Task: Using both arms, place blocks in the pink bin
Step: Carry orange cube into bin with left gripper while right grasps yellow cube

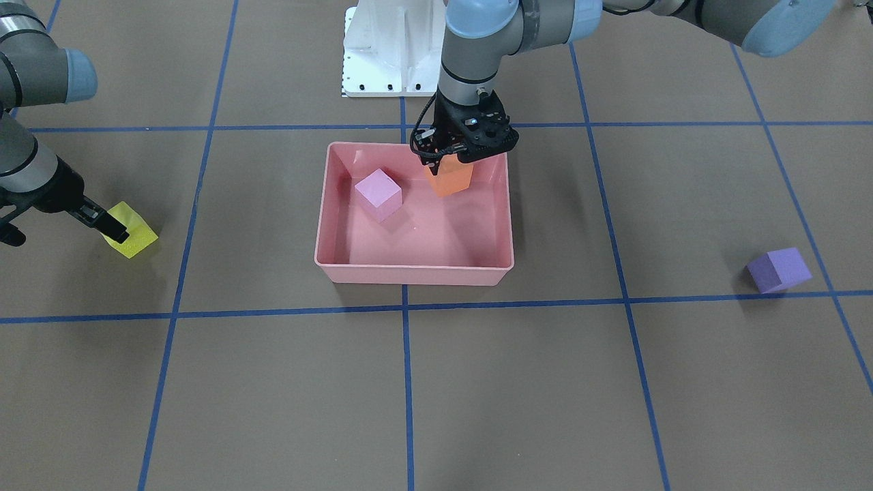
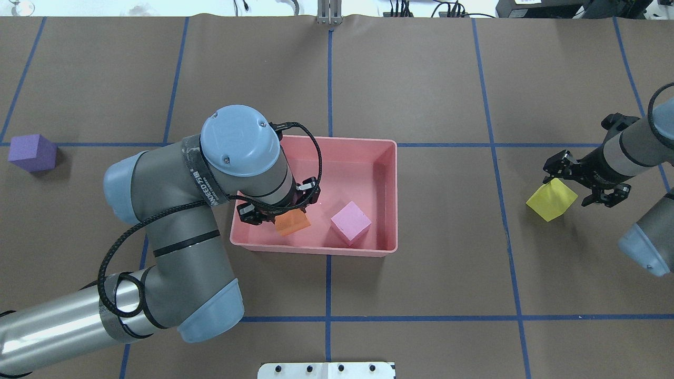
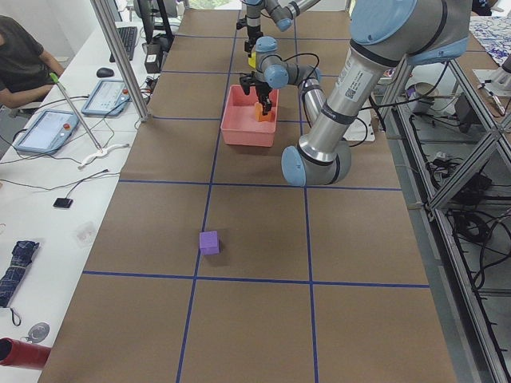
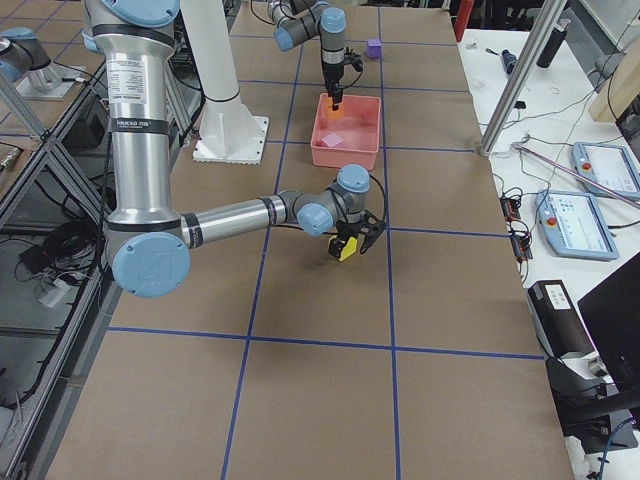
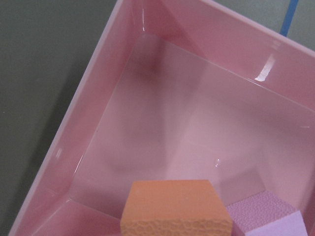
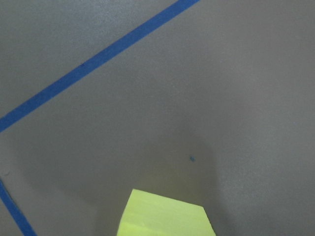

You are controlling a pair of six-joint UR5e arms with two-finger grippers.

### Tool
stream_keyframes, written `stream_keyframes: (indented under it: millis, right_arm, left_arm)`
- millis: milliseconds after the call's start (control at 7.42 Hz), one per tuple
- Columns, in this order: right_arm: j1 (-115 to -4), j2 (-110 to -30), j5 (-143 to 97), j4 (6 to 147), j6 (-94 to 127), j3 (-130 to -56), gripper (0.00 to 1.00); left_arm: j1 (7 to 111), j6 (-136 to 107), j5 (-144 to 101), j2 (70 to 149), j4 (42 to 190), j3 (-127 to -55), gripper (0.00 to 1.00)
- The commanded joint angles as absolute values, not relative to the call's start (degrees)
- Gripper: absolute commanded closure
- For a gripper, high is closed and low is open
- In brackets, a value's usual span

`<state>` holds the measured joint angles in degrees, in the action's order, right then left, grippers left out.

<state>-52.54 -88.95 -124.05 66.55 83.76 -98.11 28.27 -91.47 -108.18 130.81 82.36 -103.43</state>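
My left gripper [image 1: 450, 164] is shut on the orange block [image 1: 448, 180] and holds it inside the pink bin [image 1: 409, 275], near the bin's wall on the robot's side. The left wrist view shows the orange block [image 5: 176, 206] just above the bin floor. The light pink block [image 1: 378, 194] lies in the bin beside it. My right gripper [image 1: 112, 228] is open just above the yellow block [image 1: 131, 232], low over the table, far from the bin. The purple block [image 1: 779, 270] lies alone on the table on my left side.
The white pedestal base [image 1: 389, 54] stands behind the bin. Blue tape lines cross the brown table. An operator and tablets are at a side bench in the exterior left view [image 3: 24, 64].
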Motion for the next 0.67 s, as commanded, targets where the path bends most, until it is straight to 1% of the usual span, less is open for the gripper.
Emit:
stream_keyframes:
  millis: [0,135,269,539]
  right_arm:
    - [-52.5,-88.2,-124.1,65.5,87.0,-97.5,0.01]
    - [-52.5,-88.2,-124.1,65.5,87.1,-97.4,0.01]
    - [-52.6,-88.8,-124.1,65.4,87.1,-97.5,0.01]
    - [-51.7,-88.9,-124.3,65.4,88.1,-97.6,0.01]
  left_arm:
    - [27.8,-91.5,-107.6,130.9,82.4,-103.4,0.21]
    - [27.8,-91.5,-107.5,130.9,82.4,-103.4,0.15]
    - [27.8,-91.5,-107.5,130.9,82.3,-103.4,0.13]
    - [27.8,-91.5,-107.5,130.9,82.3,-103.4,0.01]
